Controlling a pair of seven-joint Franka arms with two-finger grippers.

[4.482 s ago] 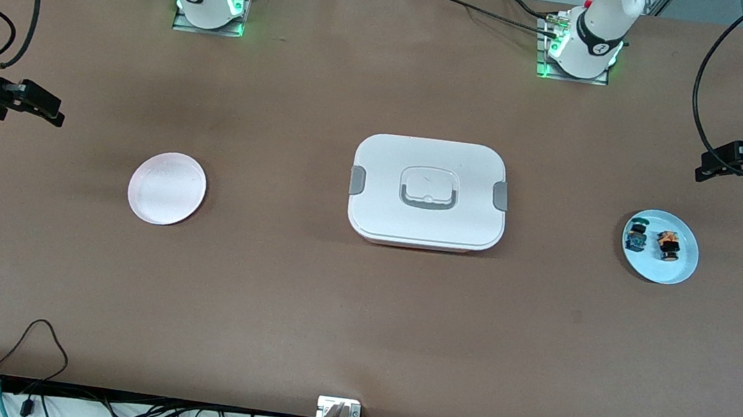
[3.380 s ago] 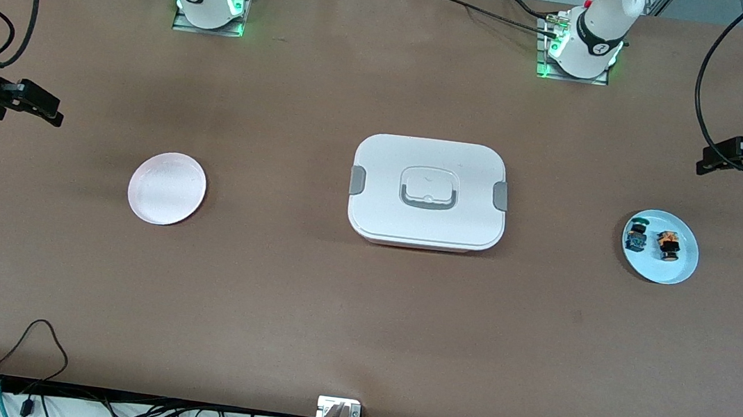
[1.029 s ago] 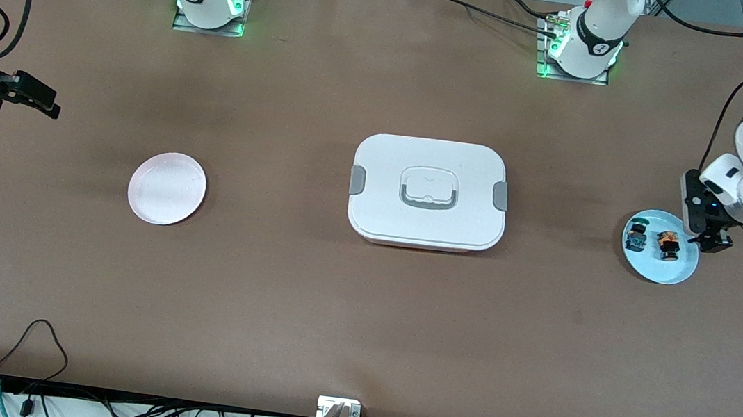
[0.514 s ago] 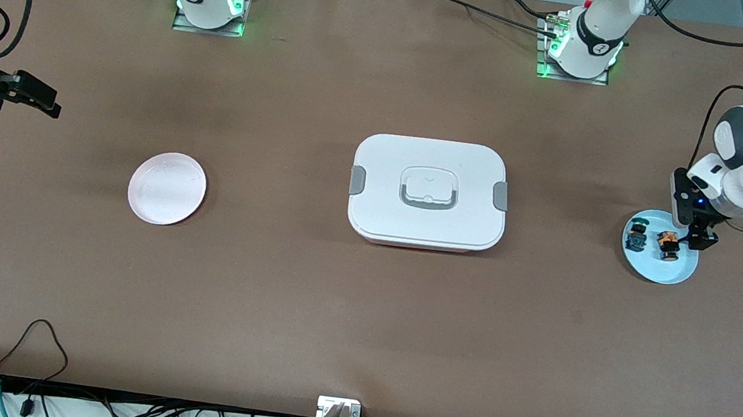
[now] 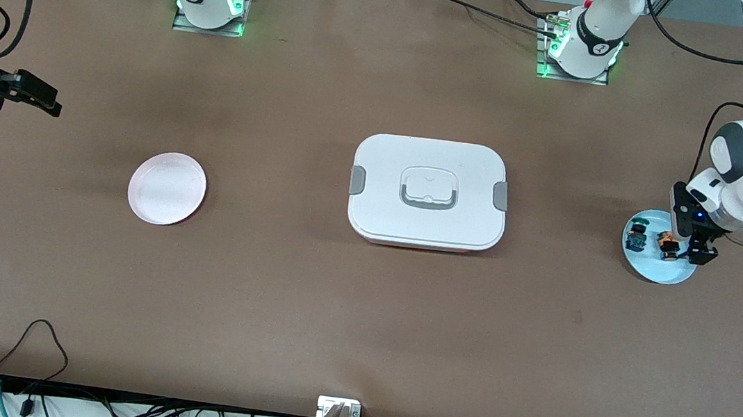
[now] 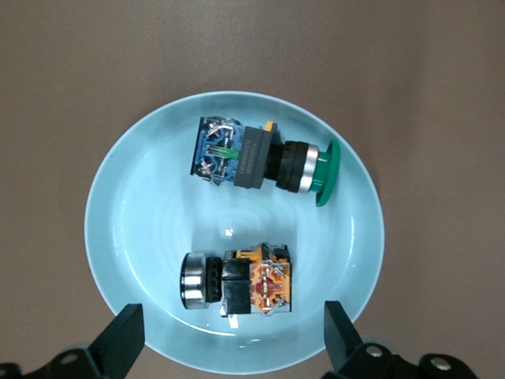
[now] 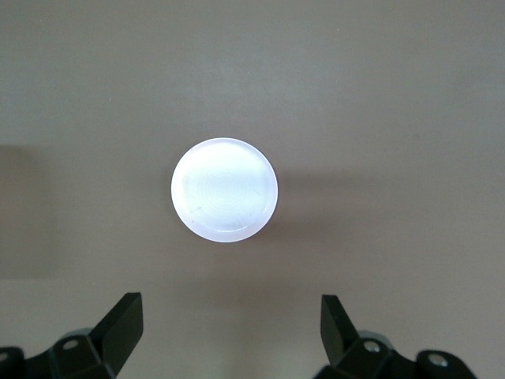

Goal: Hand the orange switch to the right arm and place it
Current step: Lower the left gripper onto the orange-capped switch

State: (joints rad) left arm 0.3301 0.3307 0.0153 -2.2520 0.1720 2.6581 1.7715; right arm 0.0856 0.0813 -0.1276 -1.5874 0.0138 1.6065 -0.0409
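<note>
The small orange switch (image 6: 237, 284), with a black-and-silver round end and a tan-orange body, lies on its side in a round pale-blue plate (image 5: 675, 272) at the left arm's end of the brown tabletop (image 5: 359, 319). Beside it in the same plate, toward the middle of the tabletop and not touching it, lies a blue-bodied switch with a green cap (image 6: 260, 155), also on its side.

The left gripper (image 5: 687, 248) hangs low over the pale-blue plate, pointing down above the orange switch. In the left wrist view its two black fingers (image 6: 122, 339) stand wide apart, one toward each end of the orange switch, holding nothing and touching neither switch.

The right gripper (image 5: 41, 103) waits in the air over the right arm's end of the tabletop. Its black fingers (image 7: 122, 324) are spread open and empty, and its wrist view looks down on a round pale-pink plate (image 5: 167, 188) that sits bare on the tabletop.

Between the two plates, at the middle of the tabletop, stands a white rectangular box with rounded corners (image 5: 428, 192), its lid on, with grey clasps at both short ends and a grey-edged handle recess on top. It is well apart from both plates.
</note>
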